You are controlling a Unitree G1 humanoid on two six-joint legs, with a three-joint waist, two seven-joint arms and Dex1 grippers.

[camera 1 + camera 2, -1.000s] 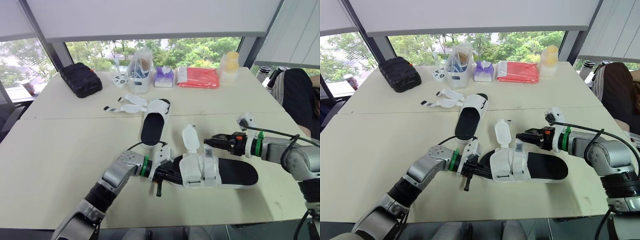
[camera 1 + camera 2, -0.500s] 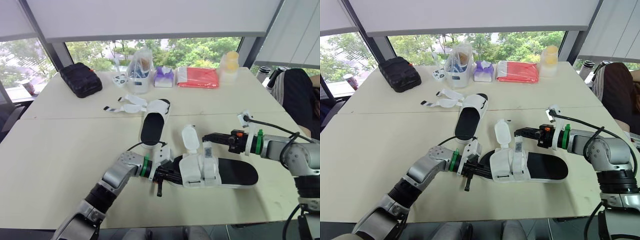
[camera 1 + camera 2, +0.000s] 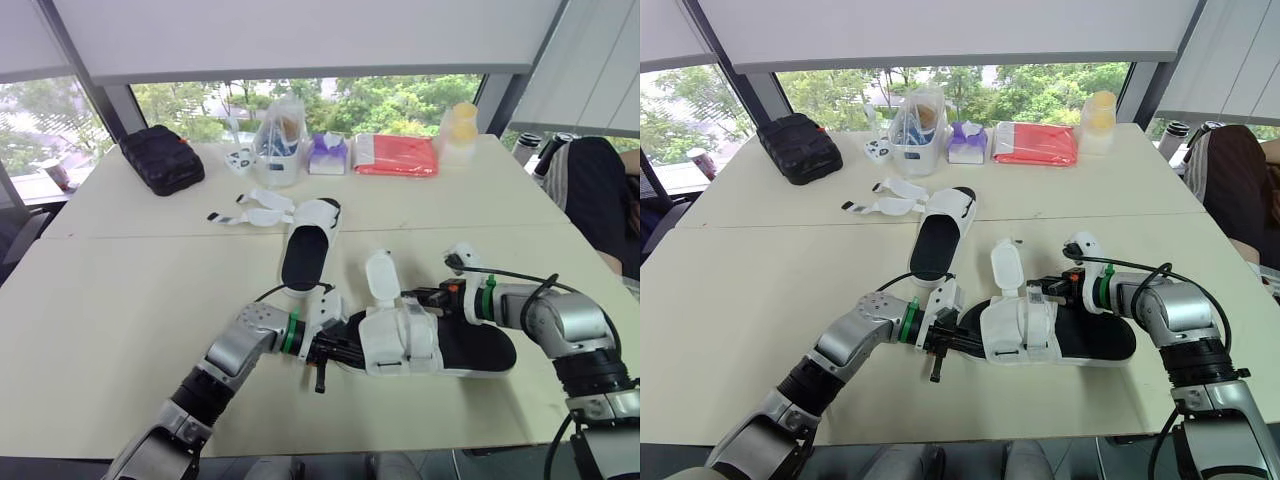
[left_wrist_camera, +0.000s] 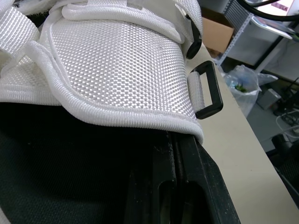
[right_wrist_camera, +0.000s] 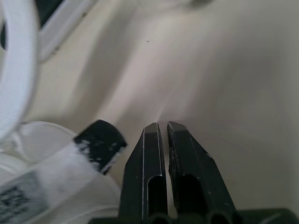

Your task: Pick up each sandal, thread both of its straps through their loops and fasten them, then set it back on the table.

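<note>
Head stereo pair down over table [image 3: 120, 300], wrist cameras close against sandal [image 4: 117, 60]

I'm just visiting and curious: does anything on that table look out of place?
Yes. The far white-and-black sandal has its white straps splayed loose to one side, and the near white-and-black sandal has one white flap sticking upright, unfastened.

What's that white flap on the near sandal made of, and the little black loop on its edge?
On the near sandal, the white woven flap looks like synthetic webbing, slightly shiny: a tight basket-weave grain shows, with a corded edge. The black rectangular loop looks like moulded plastic, smooth and matte, though coated metal can't be ruled out.
</note>
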